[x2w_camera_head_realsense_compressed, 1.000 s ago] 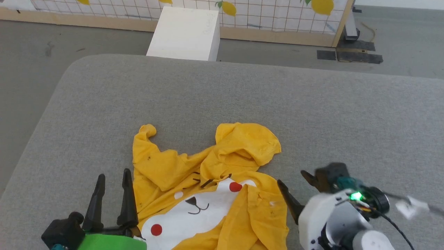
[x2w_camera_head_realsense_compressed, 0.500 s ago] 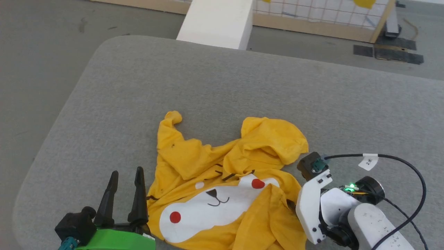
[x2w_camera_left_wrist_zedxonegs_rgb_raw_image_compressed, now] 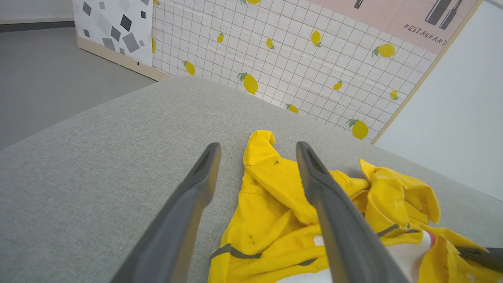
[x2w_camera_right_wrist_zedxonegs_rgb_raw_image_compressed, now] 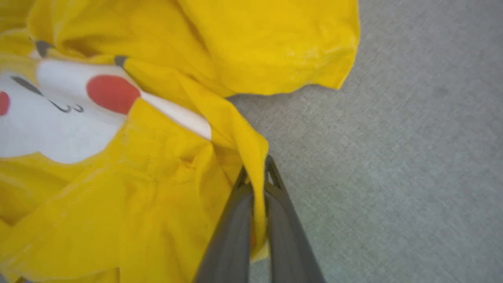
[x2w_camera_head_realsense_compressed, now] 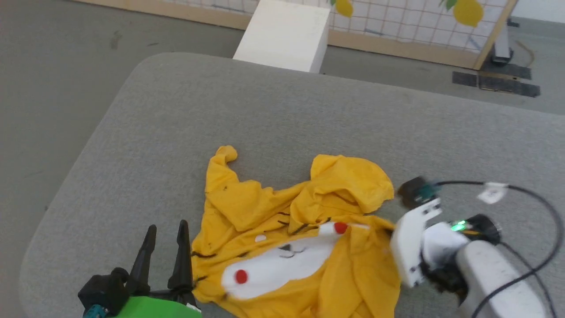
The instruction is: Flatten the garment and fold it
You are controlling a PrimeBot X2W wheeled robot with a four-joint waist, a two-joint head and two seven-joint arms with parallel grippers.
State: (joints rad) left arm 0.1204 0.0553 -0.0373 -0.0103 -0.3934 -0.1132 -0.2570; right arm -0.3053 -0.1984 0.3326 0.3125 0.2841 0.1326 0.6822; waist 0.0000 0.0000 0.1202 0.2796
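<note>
The right gripper [x2w_camera_right_wrist_zedxonegs_rgb_raw_image_compressed: 257,173] is pinching a fold at the edge of the shirt [x2w_camera_right_wrist_zedxonegs_rgb_raw_image_compressed: 98,220] between its jaws. The left gripper [x2w_camera_head_realsense_compressed: 167,225] is holding its jaws spread and empty, just beside the opposite edge. Between them the mustard shirt is lying crumpled on the grey cushion [x2w_camera_head_realsense_compressed: 265,110], its face print [x2w_camera_head_realsense_compressed: 273,265] creased, a sleeve [x2w_camera_head_realsense_compressed: 225,154] and bunched cloth curling beyond the jaws. Flattening is only beginning, I judge; folding is waiting.

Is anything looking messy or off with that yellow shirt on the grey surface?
The mustard-yellow cartoon-face T-shirt lies crumpled on the grey fabric surface, with folds covering part of its print. The right gripper is shut on a fold at its edge; the open left gripper sits beside it.
</note>
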